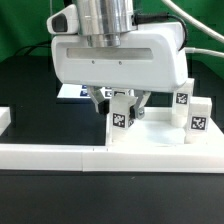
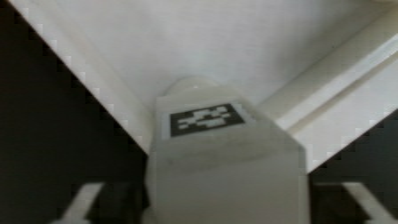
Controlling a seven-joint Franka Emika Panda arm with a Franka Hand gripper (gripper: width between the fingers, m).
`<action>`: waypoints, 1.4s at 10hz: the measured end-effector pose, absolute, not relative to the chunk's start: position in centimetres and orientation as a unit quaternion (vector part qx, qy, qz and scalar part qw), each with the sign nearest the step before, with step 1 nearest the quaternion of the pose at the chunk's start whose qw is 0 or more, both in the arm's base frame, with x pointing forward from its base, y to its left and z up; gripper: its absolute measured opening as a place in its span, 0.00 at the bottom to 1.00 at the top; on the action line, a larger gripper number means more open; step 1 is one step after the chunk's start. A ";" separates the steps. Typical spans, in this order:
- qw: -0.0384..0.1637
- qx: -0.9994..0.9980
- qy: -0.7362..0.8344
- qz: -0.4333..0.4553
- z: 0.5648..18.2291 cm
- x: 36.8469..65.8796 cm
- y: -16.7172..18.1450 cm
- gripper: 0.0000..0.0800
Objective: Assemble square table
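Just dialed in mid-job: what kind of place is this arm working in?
Most likely a lab test bench, not a home or a shop floor: a black table, white furniture parts each wearing a printed black-and-white tag, like this leg, and a low white border wall fencing the work area.

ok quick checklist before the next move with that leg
1. Leg between the fingers: ok, centred in the wrist view.
2. Grip closed on leg: cannot tell, the contact is not visible.
3. Leg upright: ok, tag faces the exterior camera.
4. Tabletop against the border wall: ok.
5. Other legs clear of the gripper: two are, off to the exterior view's right.
6. Corner hole visible: cannot tell.
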State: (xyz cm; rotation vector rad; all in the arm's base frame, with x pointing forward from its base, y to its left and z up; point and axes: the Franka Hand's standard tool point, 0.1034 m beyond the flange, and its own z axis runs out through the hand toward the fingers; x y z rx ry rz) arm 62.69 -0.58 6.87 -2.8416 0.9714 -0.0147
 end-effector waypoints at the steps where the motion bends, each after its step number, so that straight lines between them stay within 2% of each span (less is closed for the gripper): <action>1: 0.069 -0.930 0.360 -0.002 6.9 62.7 -0.6 0.39; 6: 0.069 -0.836 0.544 0.013 6.8 62.6 -0.5 0.36; 8: 0.058 -0.743 0.666 0.019 6.8 62.5 -0.4 0.36; 10: 0.067 -0.610 0.788 0.044 6.9 62.4 -0.8 0.36; 14: 0.063 -0.452 0.888 0.062 6.9 62.2 -0.8 0.36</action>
